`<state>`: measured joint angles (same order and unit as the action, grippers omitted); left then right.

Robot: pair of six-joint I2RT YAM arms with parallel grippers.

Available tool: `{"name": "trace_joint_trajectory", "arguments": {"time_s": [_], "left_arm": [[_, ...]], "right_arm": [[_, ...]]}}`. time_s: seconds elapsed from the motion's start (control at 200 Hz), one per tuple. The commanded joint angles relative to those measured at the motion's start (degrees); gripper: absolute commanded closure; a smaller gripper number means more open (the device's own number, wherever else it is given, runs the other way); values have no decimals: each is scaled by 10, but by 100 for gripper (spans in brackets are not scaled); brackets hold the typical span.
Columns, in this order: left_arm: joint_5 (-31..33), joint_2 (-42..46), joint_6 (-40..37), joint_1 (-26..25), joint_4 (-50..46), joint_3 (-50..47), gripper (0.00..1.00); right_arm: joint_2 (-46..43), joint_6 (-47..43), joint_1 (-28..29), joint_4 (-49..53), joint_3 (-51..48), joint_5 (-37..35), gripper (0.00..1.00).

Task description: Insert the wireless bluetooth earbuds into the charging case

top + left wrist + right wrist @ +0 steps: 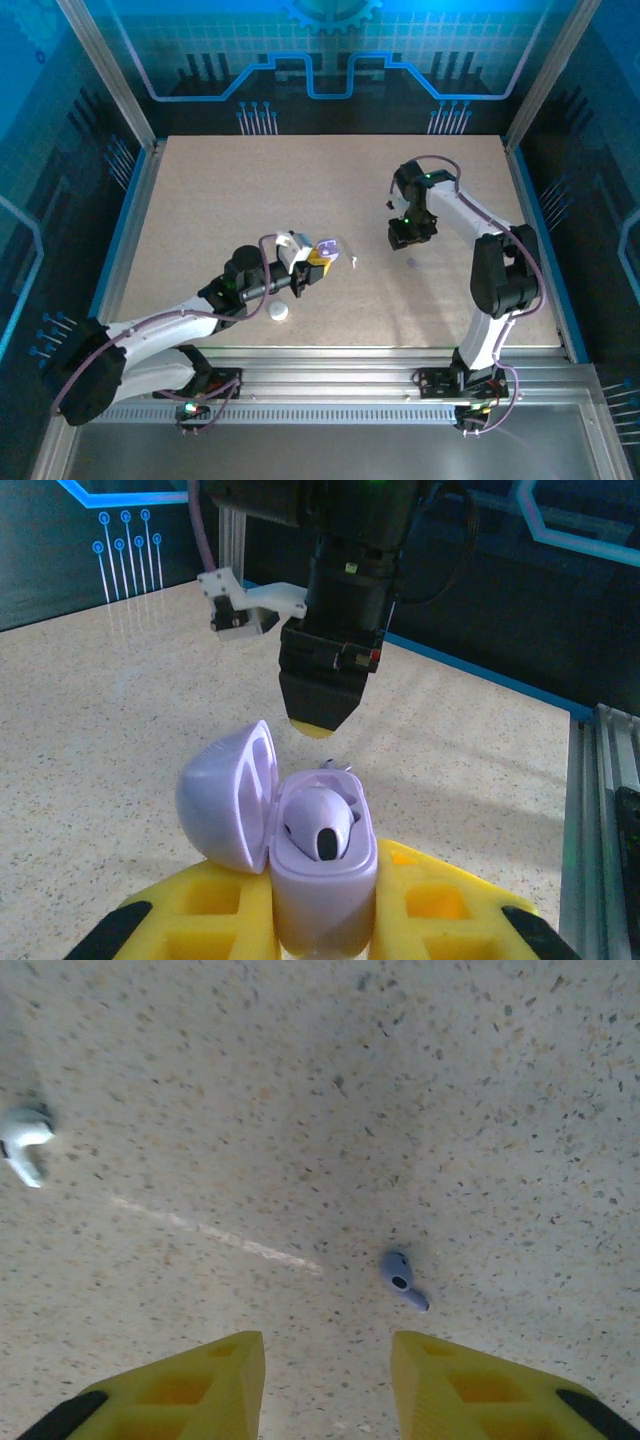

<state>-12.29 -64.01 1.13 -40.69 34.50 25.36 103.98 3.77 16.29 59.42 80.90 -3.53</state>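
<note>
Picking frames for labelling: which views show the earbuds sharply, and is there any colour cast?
Top external: blue cast at the edges, purple earbud a faint speck. Left wrist: charging case sharp, softly lit. Right wrist: purple earbud crisp, white earbud soft at the left edge.

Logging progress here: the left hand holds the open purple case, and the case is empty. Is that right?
No. The left hand holds the open purple case, but it is not empty: one earbud already sits inside, as the left wrist view shows.
</note>
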Motion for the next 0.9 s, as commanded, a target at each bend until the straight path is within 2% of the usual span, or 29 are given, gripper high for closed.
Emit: {"name": "trace_joint_trajectory", "arguments": {"time_s": [0.0,0.3,0.89], "left_arm": [[4,14,-13,-2,0,11,86],[5,20,-11,-2,-6,8,86],[13,27,-11,-3,-15,9,86]], "right_arm": [[23,-58,-6,43,12,-21,63],[60,-136,-6,56,0,-75,62],[100,-171,-3,19,-2,-70,63]]}}
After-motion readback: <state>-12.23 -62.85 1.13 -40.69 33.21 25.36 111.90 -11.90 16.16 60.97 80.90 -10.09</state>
